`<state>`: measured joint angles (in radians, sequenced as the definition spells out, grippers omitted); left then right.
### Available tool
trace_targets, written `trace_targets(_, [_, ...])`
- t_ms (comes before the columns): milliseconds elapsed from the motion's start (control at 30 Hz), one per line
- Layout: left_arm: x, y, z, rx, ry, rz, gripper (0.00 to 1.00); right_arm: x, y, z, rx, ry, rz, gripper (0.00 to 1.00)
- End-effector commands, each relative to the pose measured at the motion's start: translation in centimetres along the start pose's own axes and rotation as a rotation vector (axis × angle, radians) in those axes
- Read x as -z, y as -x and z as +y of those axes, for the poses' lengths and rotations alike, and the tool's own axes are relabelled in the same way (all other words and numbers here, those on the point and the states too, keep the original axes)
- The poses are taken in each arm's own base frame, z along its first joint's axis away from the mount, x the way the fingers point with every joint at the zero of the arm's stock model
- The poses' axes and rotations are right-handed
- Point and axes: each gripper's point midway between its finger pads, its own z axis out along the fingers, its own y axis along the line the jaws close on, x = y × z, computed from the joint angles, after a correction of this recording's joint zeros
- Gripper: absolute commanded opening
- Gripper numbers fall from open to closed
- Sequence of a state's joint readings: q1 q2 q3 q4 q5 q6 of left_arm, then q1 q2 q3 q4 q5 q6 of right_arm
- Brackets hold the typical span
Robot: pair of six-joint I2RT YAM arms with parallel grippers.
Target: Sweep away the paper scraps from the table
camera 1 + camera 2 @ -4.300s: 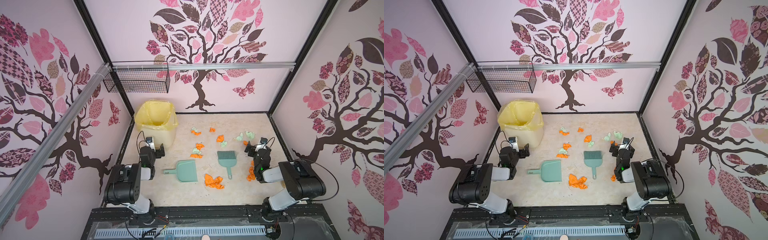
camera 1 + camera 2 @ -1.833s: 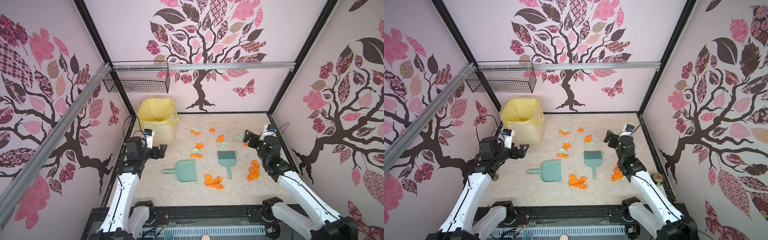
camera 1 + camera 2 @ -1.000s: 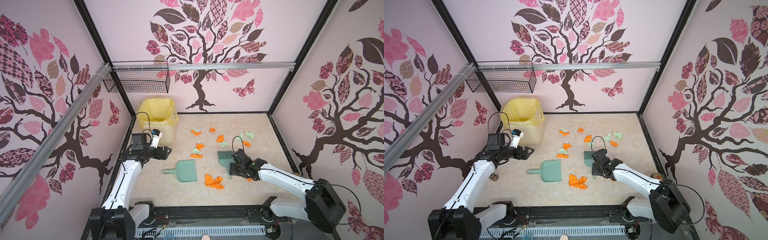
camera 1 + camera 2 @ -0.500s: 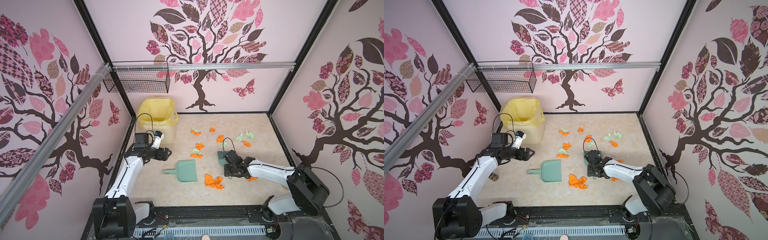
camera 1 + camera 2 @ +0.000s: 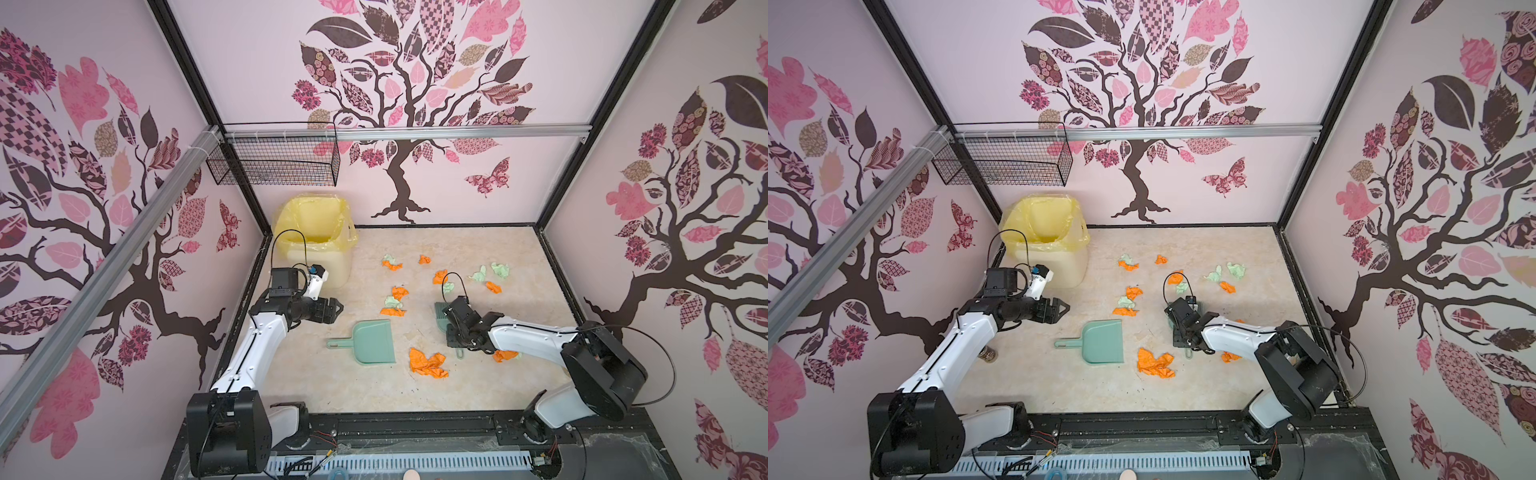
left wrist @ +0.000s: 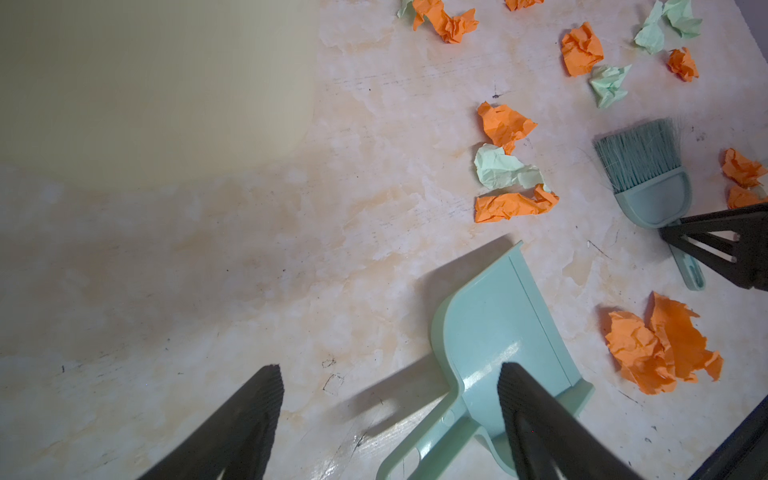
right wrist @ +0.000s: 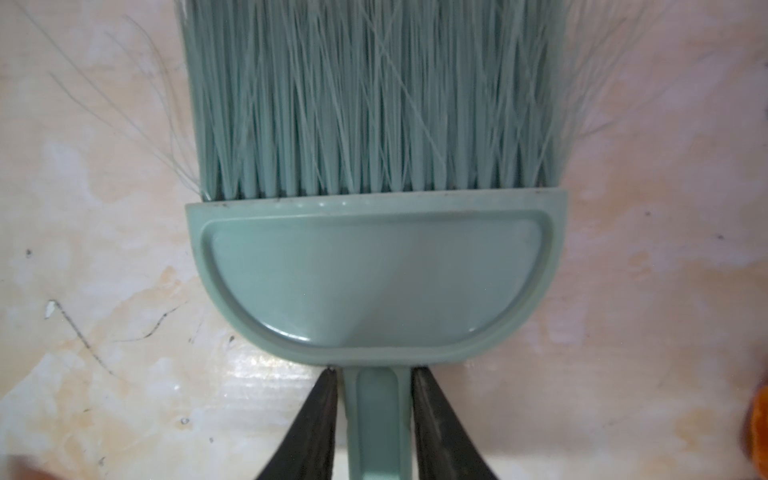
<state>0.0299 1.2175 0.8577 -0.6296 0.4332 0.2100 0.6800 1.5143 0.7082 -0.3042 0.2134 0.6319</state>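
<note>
Both arms have unfolded from their tucked rest by the tabletop's near edge, and the right one has swung in over the brush; nothing on the tabletop has shifted except the bin, slightly toward the far edge.

The paper scraps [image 5: 428, 363] lie loose on the table [image 5: 332, 395]. Small orange and mint pieces are scattered across the middle and toward the far right corner. The larger orange one lies nearer the near edge, and one more orange piece shows under the right forearm.

The brush [image 5: 439, 311] lies flat at the middle among them, bristles toward the far edge. The right gripper [image 5: 455, 332] sits low over its handle. In the right wrist view the two black fingers [image 7: 432, 415] flank the handle just behind the head. One is against it and the other a sliver off, so I cannot tell whether it is pinched yet.

The dustpan [image 5: 374, 340] lies left of the larger orange scrap, handle toward the left edge, untouched. The left gripper [image 5: 334, 309] hovers beyond that handle with its jaws spread wide and nothing between them. The yellow-lined bin [image 5: 316, 249] stands in the far left corner.
</note>
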Motion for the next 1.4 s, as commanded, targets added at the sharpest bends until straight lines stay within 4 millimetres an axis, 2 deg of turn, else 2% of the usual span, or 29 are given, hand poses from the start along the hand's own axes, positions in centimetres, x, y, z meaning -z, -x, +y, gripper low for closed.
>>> trace_targets(0, [-0.5,-0.6,-0.1,0.003,-0.013,0.012,0.85,-0.6,-2.8,-1.1,0.014,-0.033,0.098,0.27])
trace_targets(233, [-0.2,0.1,-0.7,0.002,-0.039,-0.003,0.85,1.8,-1.5,-1.2,0.031,-0.041,0.072,0.23])
trace_targets(400, [0.2,2.4,-2.9,-0.060,-0.105,-0.021,0.85,5.1,0.5,-0.8,0.057,-0.020,0.031,0.21])
trace_targets(467, [0.1,3.3,-4.6,-0.134,-0.119,-0.005,0.85,6.6,1.2,-0.5,0.074,-0.008,0.020,0.21])
trace_targets(600, [0.3,5.3,-9.7,-0.216,-0.228,0.012,0.85,10.0,2.9,0.0,0.099,0.047,-0.043,0.21])
trace_targets(767, [0.8,7.1,-16.8,-0.112,-0.563,0.046,0.85,14.2,5.5,0.8,0.095,0.120,-0.166,0.21])
trace_targets(900, [-0.2,9.3,-18.9,0.073,-0.747,0.056,0.84,16.4,7.1,1.6,0.091,0.165,-0.226,0.21])
trace_targets(1100, [-1.2,11.7,-20.8,0.128,-0.796,0.041,0.84,17.3,8.8,2.7,0.080,0.192,-0.269,0.21])
trace_targets(1267, [-2.2,12.1,-22.9,0.094,-0.784,0.041,0.83,17.0,9.6,4.0,0.066,0.230,-0.274,0.20])
trace_targets(1367, [-3.2,12.3,-22.2,0.114,-0.693,-0.003,0.80,16.8,9.7,4.4,0.056,0.241,-0.271,0.20])
